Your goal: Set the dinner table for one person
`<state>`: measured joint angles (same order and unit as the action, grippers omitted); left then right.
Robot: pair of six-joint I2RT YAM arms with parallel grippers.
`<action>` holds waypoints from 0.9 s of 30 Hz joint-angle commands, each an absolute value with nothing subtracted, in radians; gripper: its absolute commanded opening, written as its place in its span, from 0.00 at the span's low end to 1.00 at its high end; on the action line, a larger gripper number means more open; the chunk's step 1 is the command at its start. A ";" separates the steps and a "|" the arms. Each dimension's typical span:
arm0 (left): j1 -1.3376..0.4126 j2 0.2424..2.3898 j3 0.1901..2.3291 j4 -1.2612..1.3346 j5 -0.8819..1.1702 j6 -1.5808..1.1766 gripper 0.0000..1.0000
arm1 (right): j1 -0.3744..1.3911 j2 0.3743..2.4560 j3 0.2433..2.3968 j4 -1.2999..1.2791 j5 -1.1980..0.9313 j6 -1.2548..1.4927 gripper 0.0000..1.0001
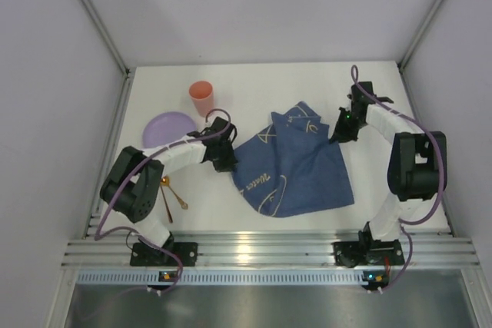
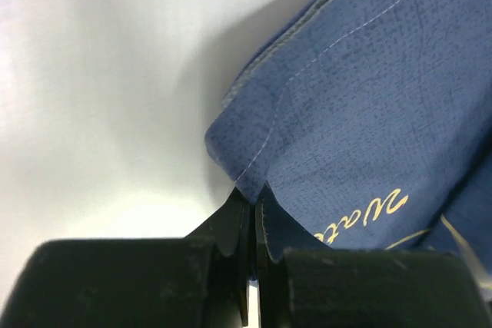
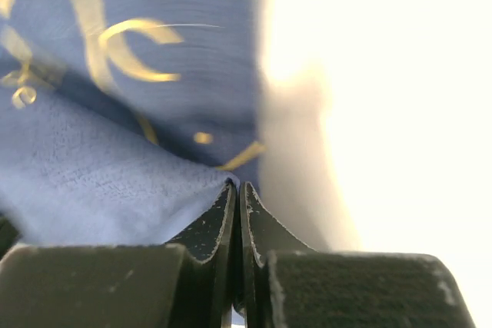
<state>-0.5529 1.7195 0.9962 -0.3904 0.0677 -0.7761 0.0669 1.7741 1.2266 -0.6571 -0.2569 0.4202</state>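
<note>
A dark blue cloth [image 1: 296, 163] with pale gold line drawings lies rumpled in the middle of the white dinner table [image 1: 269, 82]. My left gripper [image 1: 229, 165] is shut on the cloth's left corner. In the left wrist view the closed tips [image 2: 250, 191] pinch the corner of the cloth [image 2: 361, 113]. My right gripper [image 1: 337, 137] is shut on the cloth's right edge. In the right wrist view its tips [image 3: 237, 187] clamp the edge of the cloth [image 3: 115, 174], which is slightly raised there.
An orange cup [image 1: 201, 97] stands at the back left. A purple plate [image 1: 169, 128] lies beside the left arm. Gold cutlery [image 1: 171, 193] lies near the left arm's base. White walls enclose the table on three sides.
</note>
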 commanded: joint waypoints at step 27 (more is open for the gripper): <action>-0.572 0.821 0.569 -1.026 -0.190 -1.414 0.13 | 0.126 1.669 1.124 -0.775 0.006 0.414 0.41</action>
<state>-0.5667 0.8379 0.5747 -0.9344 -0.1574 -1.3430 0.0433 1.7214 1.0706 -0.7769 -0.0147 0.4210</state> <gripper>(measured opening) 0.062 0.300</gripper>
